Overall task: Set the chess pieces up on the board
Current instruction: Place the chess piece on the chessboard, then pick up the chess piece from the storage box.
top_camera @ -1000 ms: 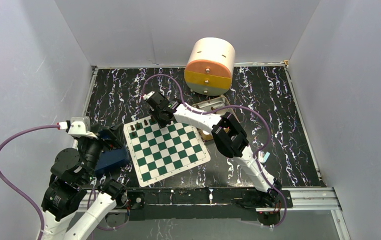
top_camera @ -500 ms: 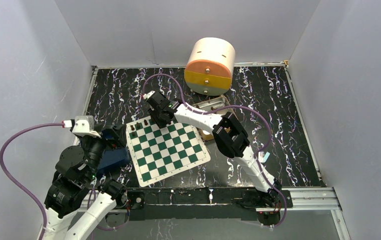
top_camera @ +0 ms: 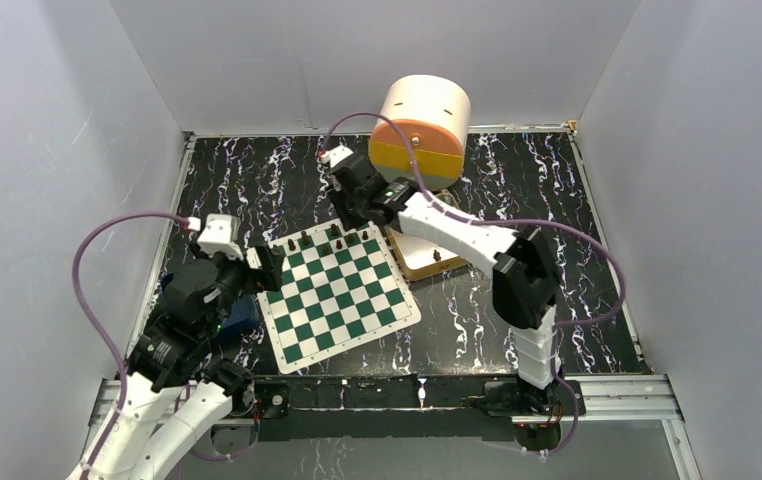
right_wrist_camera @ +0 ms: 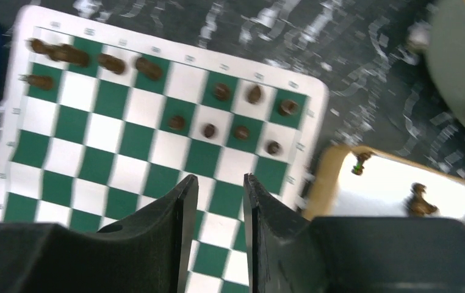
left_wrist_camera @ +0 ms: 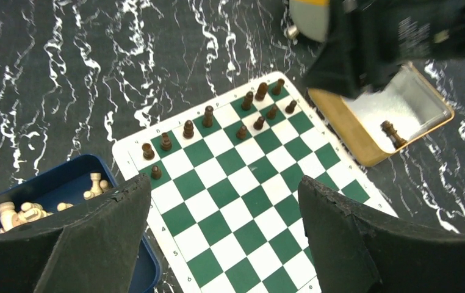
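Mid-setup, with chess pieces [left_wrist_camera: 208,116] along upper rows of board [left_wrist_camera: 248,183], frame centre. Right fingers [right_wrist_camera: 175,213] narrowly parted, empty; left fingers [left_wrist_camera: 111,213] wide, empty. Next, likely: reach into tan tray [left_wrist_camera: 337,125], pinch remaining piece [left_wrist_camera: 392,133].

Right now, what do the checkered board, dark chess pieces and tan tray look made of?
Green-and-white checkered flat board: probably thin vinyl or printed mat; matte, lies flat, printed edge labels.
Small dark brown chess pieces: wood or wood-look plastic, slight sheen; cannot tell which.
Tan rectangular tray: likely a metal tin; inside is shiny silver.
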Available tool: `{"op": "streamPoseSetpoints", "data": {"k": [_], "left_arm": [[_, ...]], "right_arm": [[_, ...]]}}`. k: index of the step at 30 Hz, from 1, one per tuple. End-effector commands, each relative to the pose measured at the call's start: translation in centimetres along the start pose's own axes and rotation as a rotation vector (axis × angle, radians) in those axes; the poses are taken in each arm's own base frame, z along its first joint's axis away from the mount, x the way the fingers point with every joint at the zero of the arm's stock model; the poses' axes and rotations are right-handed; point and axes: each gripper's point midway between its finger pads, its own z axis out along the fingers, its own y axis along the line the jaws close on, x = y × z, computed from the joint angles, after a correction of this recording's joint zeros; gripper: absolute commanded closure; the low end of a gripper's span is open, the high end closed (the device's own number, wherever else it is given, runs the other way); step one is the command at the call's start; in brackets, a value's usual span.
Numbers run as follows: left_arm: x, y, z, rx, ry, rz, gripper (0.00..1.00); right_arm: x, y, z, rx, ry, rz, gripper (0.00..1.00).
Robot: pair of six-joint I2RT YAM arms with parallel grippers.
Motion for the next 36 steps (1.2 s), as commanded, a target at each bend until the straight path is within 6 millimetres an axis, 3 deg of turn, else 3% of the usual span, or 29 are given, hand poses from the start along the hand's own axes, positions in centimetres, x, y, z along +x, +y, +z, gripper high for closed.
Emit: {"op": "streamPoseSetpoints", "data": {"k": [1, 7, 13, 17, 21, 36], "left_arm": [[0.6, -1.2, 1.8, 0.045, 0.026, 0.039, 0.13], [2.4, -1.4, 3.6, 0.052, 0.075, 0.089, 0.15], [4.5, -1.1, 4.1, 0.045, 0.104, 0.103, 0.15], [4.2, -0.7, 3.9, 0.036, 0.082, 0.110, 0.15], [4.2, -0.6, 3.7, 0.034, 0.073, 0.115, 0.15], [3.9, -0.3, 3.3, 0.029, 0.054, 0.124, 0.15]], "right_arm": [[-0.5, -5.8, -2.9, 0.101, -0.063, 0.081, 0.60], [2.3, -13.2, -5.5, 0.274, -0.081, 0.173, 0.62], [6.3, -18.9, -5.8, 0.414, -0.080, 0.321, 0.63], [8.7, -21.5, -4.9, 0.489, -0.060, 0.384, 0.63], [9.9, -22.1, -3.1, 0.489, -0.031, 0.396, 0.61], [9.8, -22.3, 1.3, 0.461, -0.020, 0.415, 0.55]]}}
